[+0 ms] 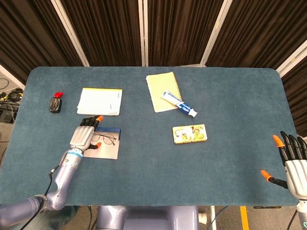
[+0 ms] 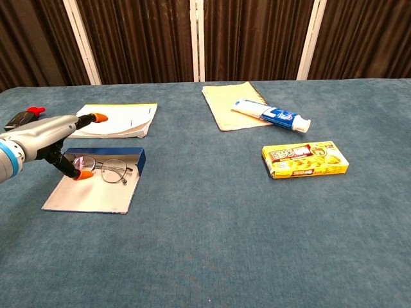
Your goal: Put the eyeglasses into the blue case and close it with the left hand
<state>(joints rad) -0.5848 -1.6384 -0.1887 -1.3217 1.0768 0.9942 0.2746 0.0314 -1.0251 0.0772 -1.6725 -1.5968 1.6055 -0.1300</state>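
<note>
From the head view, the left hand [image 1: 85, 135] is hanging over the left edge of the open blue case [image 1: 109, 150] with its fingers loosened and spread, nothing in its grasp; the eyeglasses [image 1: 106, 139] are lying in the case's far part just beside it; the right hand [image 1: 293, 160] is waiting open and empty at the table's [image 1: 153, 158] near right corner. From the chest view, the left hand [image 2: 48, 137] is reaching over the case [image 2: 96, 197] with one orange fingertip by the eyeglasses' [image 2: 106, 169] left lens, contact uncertain, another stretching toward the white book [image 2: 122, 119]; the eyeglasses are resting against the case's raised blue wall.
</note>
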